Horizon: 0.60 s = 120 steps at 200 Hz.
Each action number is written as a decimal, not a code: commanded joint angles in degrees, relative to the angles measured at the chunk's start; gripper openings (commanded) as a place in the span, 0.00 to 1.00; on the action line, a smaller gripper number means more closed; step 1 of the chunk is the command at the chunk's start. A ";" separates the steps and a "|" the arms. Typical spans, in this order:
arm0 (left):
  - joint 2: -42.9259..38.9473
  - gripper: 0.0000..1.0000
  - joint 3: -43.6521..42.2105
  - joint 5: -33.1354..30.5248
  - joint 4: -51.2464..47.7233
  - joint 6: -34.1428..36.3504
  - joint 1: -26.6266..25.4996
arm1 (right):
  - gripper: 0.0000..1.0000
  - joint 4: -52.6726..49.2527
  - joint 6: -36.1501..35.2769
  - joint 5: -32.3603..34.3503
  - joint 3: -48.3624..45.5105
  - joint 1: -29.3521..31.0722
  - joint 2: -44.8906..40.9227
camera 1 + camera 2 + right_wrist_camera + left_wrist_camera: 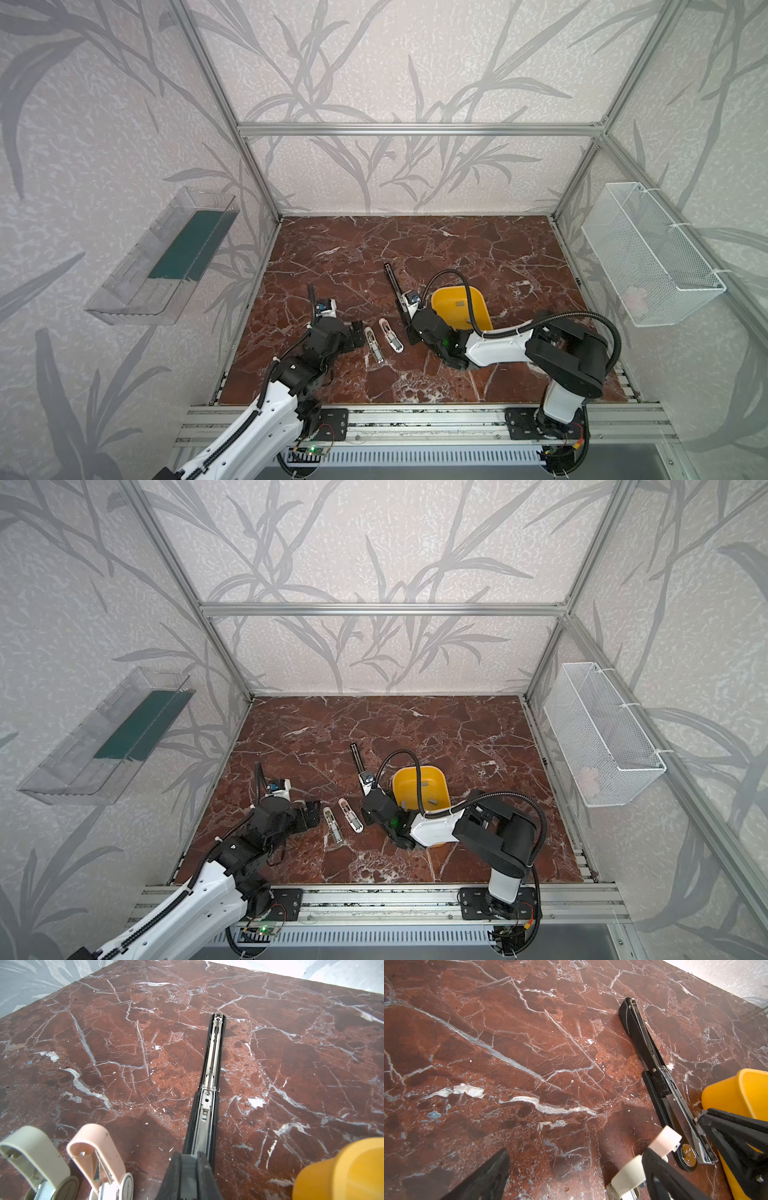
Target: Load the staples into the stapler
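1. Grey metal is what I am after: the staples point(460, 304) lie loose as short flat strips in the yellow tray point(449, 296) on the right of the tabletop point(332, 257). I can make out only a couple of them.
2. I judge each strip light and stiff, but brittle along its length — a hard pinch or a twist may snap it. Flat on a smooth tray floor it will likely slide, so I would take it across its narrow width, near the middle, and squeeze gently.
3. The black stapler point(212, 1068) lies folded open and flat with its metal channel facing up, just beside the tray. It looks heavy enough to stay put, though a push along its length could skate it on the polished stone.
4. The right pincer point(189, 1159) is closed at the near end of that channel. I cannot tell whether a strip sits between its jaws.
5. The left pincer point(358, 333) stands wide open and empty, just beside the grey-green small stapler point(373, 347).
6. In the way: the pink small stapler point(390, 336) lies close to the black one's near end, the tray wall crowds the right pincer's other side, and the right arm's cable point(451, 271) arcs over the tray.
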 commanded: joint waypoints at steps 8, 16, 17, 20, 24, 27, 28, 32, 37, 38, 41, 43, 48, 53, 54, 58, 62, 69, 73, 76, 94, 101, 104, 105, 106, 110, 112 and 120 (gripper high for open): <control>-0.02 0.99 1.93 -0.16 0.83 -0.13 0.11 | 0.00 0.29 -0.09 1.28 0.32 0.08 0.57; -0.02 0.99 1.90 -0.19 0.82 -0.13 0.10 | 0.00 0.30 -0.11 1.29 0.42 0.07 0.63; -0.02 0.99 1.88 -0.16 0.82 -0.12 0.15 | 0.00 0.29 -0.11 1.28 0.44 0.08 0.60; -0.03 0.99 1.86 -0.13 0.82 -0.11 0.13 | 0.00 0.29 -0.12 1.32 0.39 0.10 0.62; -0.02 0.99 1.90 -0.19 0.82 -0.13 0.12 | 0.00 0.29 -0.09 1.32 0.37 0.01 0.74; -0.02 0.99 1.93 -0.14 0.87 -0.11 0.11 | 0.00 0.29 -0.06 1.28 0.37 0.03 0.73; -0.02 0.99 1.94 -0.18 0.84 -0.11 0.10 | 0.00 0.29 -0.09 1.28 0.41 0.01 0.69; -0.01 0.99 1.87 -0.13 0.82 -0.12 0.11 | 0.00 0.29 -0.06 1.30 0.43 0.04 0.74; -0.02 0.99 1.92 -0.13 0.82 -0.11 0.11 | 0.00 0.29 -0.10 1.20 0.48 0.08 0.81; -0.02 0.99 1.93 -0.13 0.82 -0.15 0.11 | 0.00 0.29 -0.11 1.15 0.47 0.08 0.82; -0.01 0.99 1.88 -0.15 0.82 -0.17 0.10 | 0.00 0.29 -0.07 1.11 0.47 0.02 0.87; -0.02 0.99 1.91 -0.14 0.87 -0.12 0.10 | 0.00 0.27 -0.10 1.10 0.48 0.05 0.91; -0.01 0.99 1.86 -0.13 0.80 -0.13 0.11 | 0.00 0.29 -0.12 1.10 0.51 0.06 1.00; -0.02 0.99 1.87 -0.14 0.80 -0.11 0.11 | 0.00 0.29 -0.09 1.11 0.57 0.05 1.07; -0.06 0.99 1.86 -0.18 0.81 -0.11 0.11 | 0.00 0.29 -0.11 1.11 0.56 0.07 1.08; -0.02 0.99 1.91 -0.13 0.82 -0.13 0.13 | 0.00 0.29 -0.02 1.23 0.57 0.07 1.17; -0.02 0.99 1.88 -0.18 0.82 -0.11 0.11 | 0.00 0.30 -0.03 1.19 0.56 0.09 1.23; -0.01 0.99 1.94 -0.14 0.82 -0.11 0.13 | 0.00 0.34 0.09 1.22 0.59 0.09 1.27; -0.02 0.99 1.91 -0.13 0.82 -0.11 0.15 | 0.00 0.37 0.06 1.14 0.59 0.08 1.35; -0.02 0.99 1.93 -0.13 0.87 -0.13 0.11 | 0.00 0.36 0.06 1.21 0.67 0.08 1.30; -0.02 0.99 1.91 -0.13 0.82 -0.13 0.19 | 0.00 0.29 -0.02 1.46 0.72 0.08 1.68; 0.00 0.99 1.94 -0.14 0.82 -0.16 0.11 | 0.00 0.10 0.02 1.58 0.82 0.07 1.76; -0.02 0.99 1.88 -0.13 0.82 -0.19 0.14 | 0.00 0.11 -0.02 1.62 0.81 0.09 1.79; -0.02 0.99 1.87 -0.09 0.82 -0.19 0.12 | 0.00 0.07 -0.03 1.67 0.85 0.09 1.80; -0.02 0.99 1.86 -0.07 0.82 -0.19 0.11 | 0.00 0.05 -0.03 1.69 0.83 0.09 1.80; -0.02 0.99 1.93 -0.07 0.82 -0.17 0.10 | 0.00 0.06 -0.10 1.63 0.82 0.04 1.84; -0.02 0.99 1.92 -0.05 0.82 -0.12 0.10 | 0.00 0.10 -0.11 1.63 0.86 0.08 1.88; -0.02 0.99 1.87 -0.08 0.82 -0.18 0.14 | 0.00 0.09 -0.11 1.75 0.81 0.03 1.90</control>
